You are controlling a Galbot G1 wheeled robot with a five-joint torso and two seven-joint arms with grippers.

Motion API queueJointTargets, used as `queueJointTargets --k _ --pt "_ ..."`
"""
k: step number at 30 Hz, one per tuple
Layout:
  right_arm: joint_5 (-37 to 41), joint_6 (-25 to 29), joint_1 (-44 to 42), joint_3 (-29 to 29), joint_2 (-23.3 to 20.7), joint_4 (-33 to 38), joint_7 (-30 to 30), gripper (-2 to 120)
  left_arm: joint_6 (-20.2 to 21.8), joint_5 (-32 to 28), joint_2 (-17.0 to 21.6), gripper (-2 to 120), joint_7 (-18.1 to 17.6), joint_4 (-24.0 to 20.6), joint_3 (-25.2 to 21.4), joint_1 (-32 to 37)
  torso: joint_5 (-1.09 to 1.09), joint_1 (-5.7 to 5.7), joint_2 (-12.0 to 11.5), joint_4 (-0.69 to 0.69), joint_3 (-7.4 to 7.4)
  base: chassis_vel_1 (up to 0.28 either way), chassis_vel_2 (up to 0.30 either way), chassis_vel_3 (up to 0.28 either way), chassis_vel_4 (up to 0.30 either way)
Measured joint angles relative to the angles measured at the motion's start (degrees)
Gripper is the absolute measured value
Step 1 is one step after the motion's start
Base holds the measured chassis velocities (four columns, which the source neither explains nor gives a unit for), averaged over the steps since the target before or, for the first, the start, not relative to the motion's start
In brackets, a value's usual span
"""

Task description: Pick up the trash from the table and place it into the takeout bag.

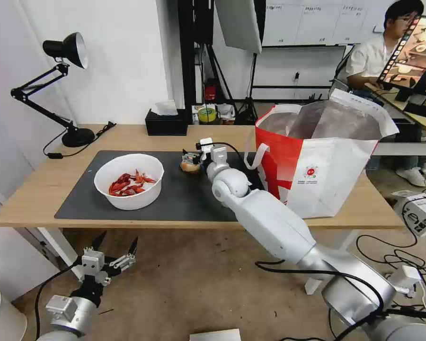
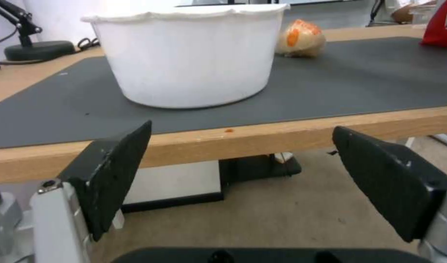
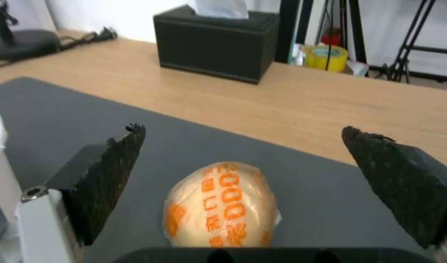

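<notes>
Here the left gripper [image 1: 112, 252] hangs spread below the table's [image 1: 28, 199] near edge. On the dark mat [image 1: 184, 199], toward its far edge, the right gripper [image 3: 243, 146] straddles the round orange-beige lump [image 3: 222, 204], fingers wide apart; the takeout bag [image 1: 326, 175] stands just beside, rightward.

White walls, brown floor [image 1: 199, 279], black desk lamp [image 1: 64, 52], dark tripod stands [image 1: 251, 90].

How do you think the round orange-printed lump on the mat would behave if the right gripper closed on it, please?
The lump looks wrapped in thin glossy film, so it may slip. Its rounded shape suggests it could roll on the mat if nudged. It probably gives a little between the open right gripper fingers.
</notes>
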Motion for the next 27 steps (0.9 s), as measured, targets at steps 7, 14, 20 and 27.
queueJointTargets --k 7,14,20,27 --pt "0.0 -4.6 1.3 0.0 2.1 -2.6 0.7 100 -0.1 -0.7 0.3 100 0.0 0.1 -0.5 0.0 0.00 0.00 0.0 0.00 0.00 0.000 0.000 0.000 0.000" --pt "-0.2 -5.9 3.8 -0.1 4.1 -7.4 -0.7 100 -0.1 -0.9 0.5 100 0.0 0.1 -0.2 -0.5 0.00 0.00 0.0 0.00 0.00 0.000 0.000 0.000 0.000" --pt "-0.2 -7.7 4.3 0.0 4.7 -9.3 -1.4 100 -0.1 -1.0 0.7 100 0.0 0.4 -0.1 -0.8 0.00 0.00 0.0 0.00 0.00 0.000 0.000 0.000 0.000" --pt "-0.3 -9.0 4.6 -0.1 5.3 -10.7 -1.9 100 -0.1 -1.2 0.9 100 0.0 0.5 0.3 -1.4 0.00 0.00 0.0 0.00 0.00 0.000 0.000 0.000 0.000"
